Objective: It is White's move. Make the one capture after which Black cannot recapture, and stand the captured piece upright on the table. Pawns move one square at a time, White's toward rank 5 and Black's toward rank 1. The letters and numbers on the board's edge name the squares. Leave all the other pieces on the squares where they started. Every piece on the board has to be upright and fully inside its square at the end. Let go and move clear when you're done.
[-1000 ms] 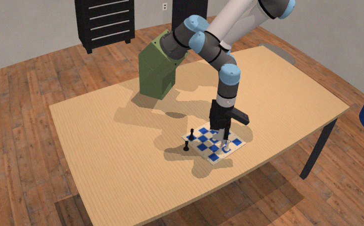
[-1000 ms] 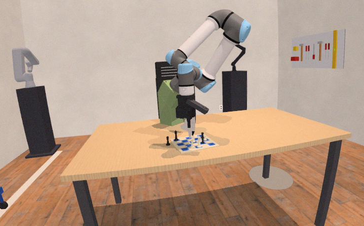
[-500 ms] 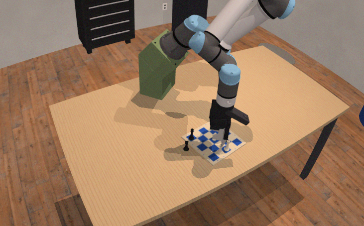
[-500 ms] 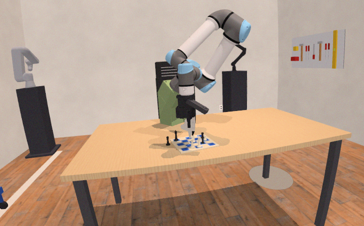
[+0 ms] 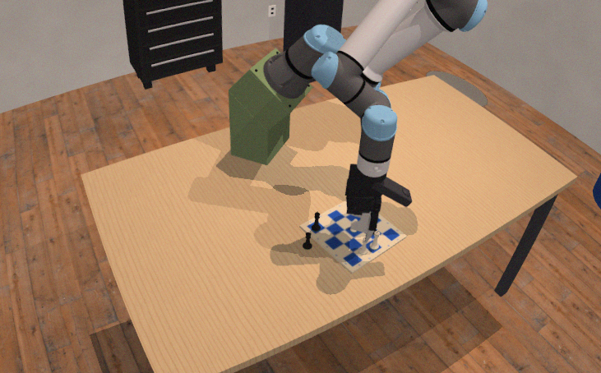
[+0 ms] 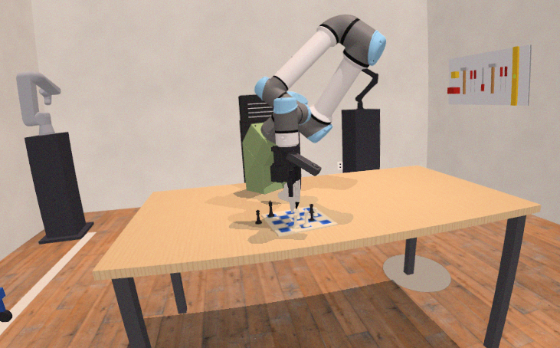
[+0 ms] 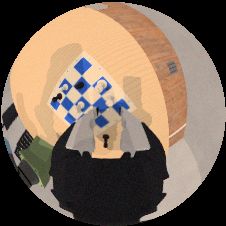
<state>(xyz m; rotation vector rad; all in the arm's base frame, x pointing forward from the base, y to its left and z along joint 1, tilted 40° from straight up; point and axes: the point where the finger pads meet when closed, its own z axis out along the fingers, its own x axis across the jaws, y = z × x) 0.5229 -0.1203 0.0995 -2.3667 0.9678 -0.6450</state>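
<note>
The blue-and-cream board (image 5: 379, 251) (image 6: 307, 228) lies on the table. My gripper (image 5: 367, 239) (image 6: 293, 209) (image 7: 109, 107) is partly open and points down over it. A white piece (image 5: 363, 246) (image 6: 296, 221) (image 7: 110, 101) stands upright close to the fingertips; whether they reach around its top I cannot tell. Other white pieces are one (image 5: 376, 239) (image 6: 306, 218) (image 7: 102, 86) beside it, one (image 7: 81, 105) and one (image 7: 65, 87). Black pieces are one (image 5: 316, 222) (image 6: 270, 209) on a corner square, one (image 6: 312, 212) (image 7: 80, 85) and one (image 7: 57, 97). The fingers hide part of the board.
A black piece (image 5: 307, 241) (image 6: 258, 217) (image 7: 106, 140) stands upright on the table (image 5: 177, 278) (image 6: 178, 241), off the board near its left corner. The green robot base (image 5: 258, 120) (image 6: 258, 168) (image 7: 44, 157) stands behind the board.
</note>
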